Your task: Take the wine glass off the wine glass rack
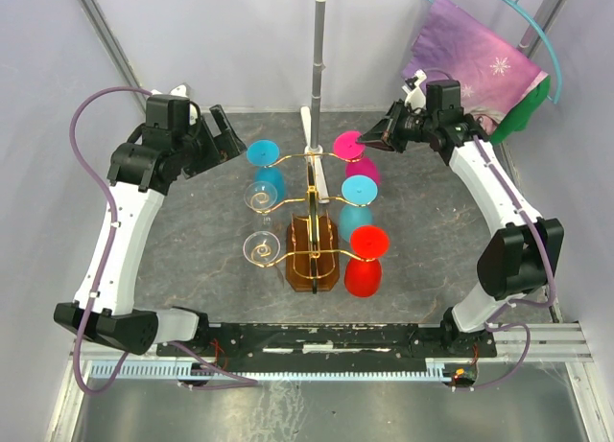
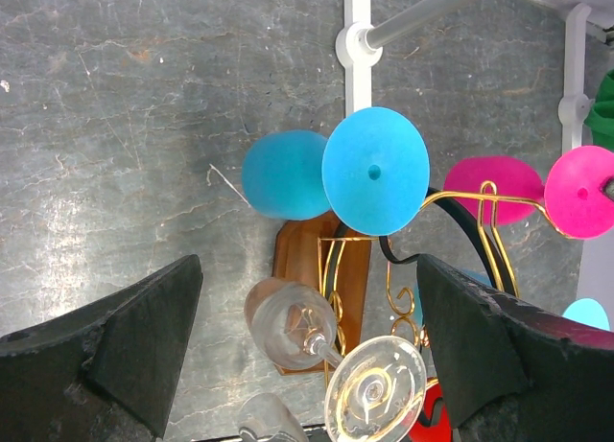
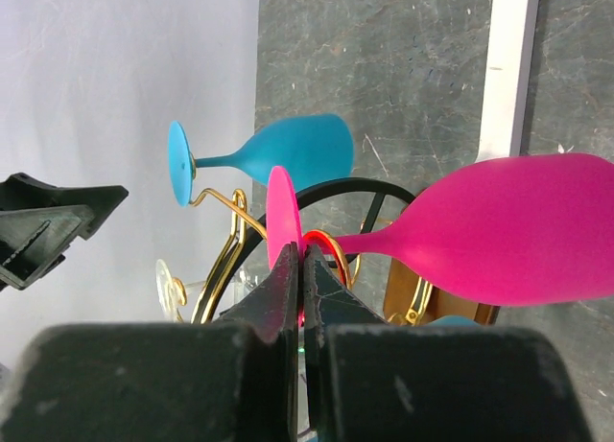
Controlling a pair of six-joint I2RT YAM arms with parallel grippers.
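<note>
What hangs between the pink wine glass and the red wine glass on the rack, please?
A light blue wine glass hangs between the pink wine glass and the red wine glass, as the top external view shows.

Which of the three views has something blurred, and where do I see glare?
Right wrist view: the right claw near the lens is soft, while the pink glass is sharp. Left wrist view: a pale glare patch lies on the grey table; the blue glass is sharp. Top view: even light, nothing blurred.
</note>
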